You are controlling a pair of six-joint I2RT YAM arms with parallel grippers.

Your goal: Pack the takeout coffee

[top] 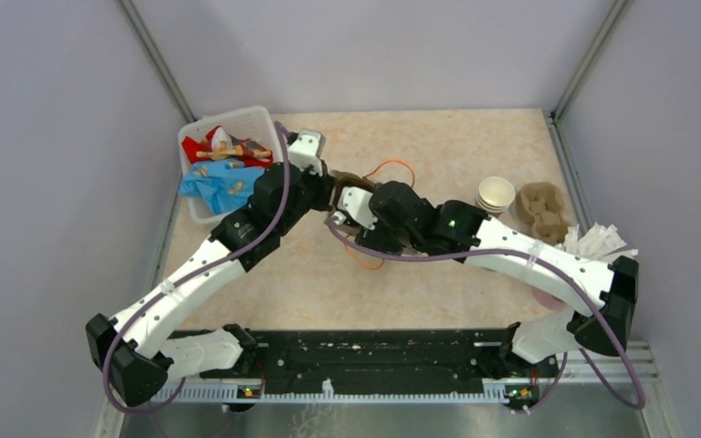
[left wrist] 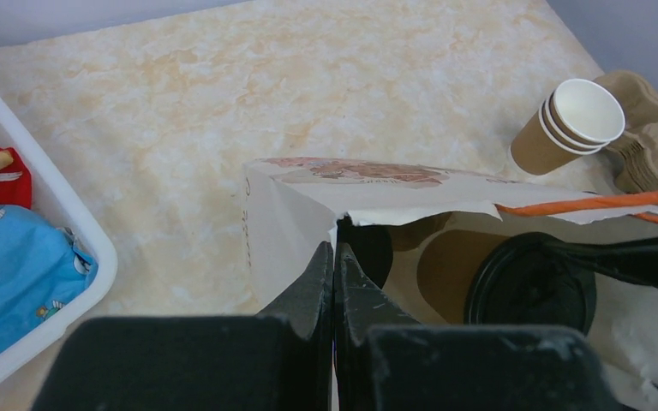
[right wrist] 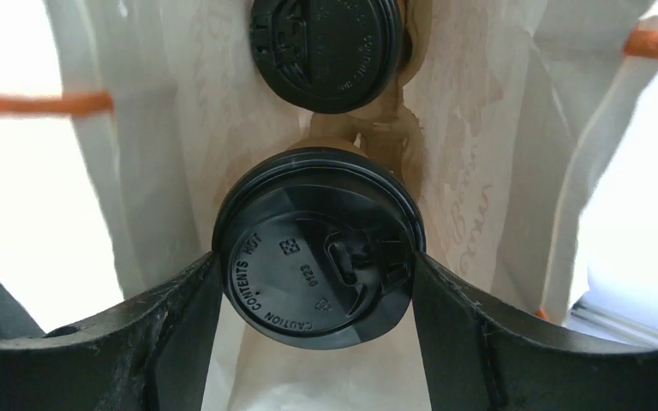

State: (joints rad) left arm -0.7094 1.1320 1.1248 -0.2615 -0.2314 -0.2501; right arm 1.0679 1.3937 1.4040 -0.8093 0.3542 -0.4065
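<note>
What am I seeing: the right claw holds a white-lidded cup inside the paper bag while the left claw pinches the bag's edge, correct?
No: the cup lid is black, not white, as the right wrist view shows. Otherwise yes: the right gripper holds it inside the paper bag while the left gripper pinches the bag's edge.

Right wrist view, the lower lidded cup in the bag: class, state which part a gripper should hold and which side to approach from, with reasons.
Probably the lower lidded cup by its round lid rim, fingers on opposite sides, coming from above through the mouth: the paper bag walls cover its sides.
</note>
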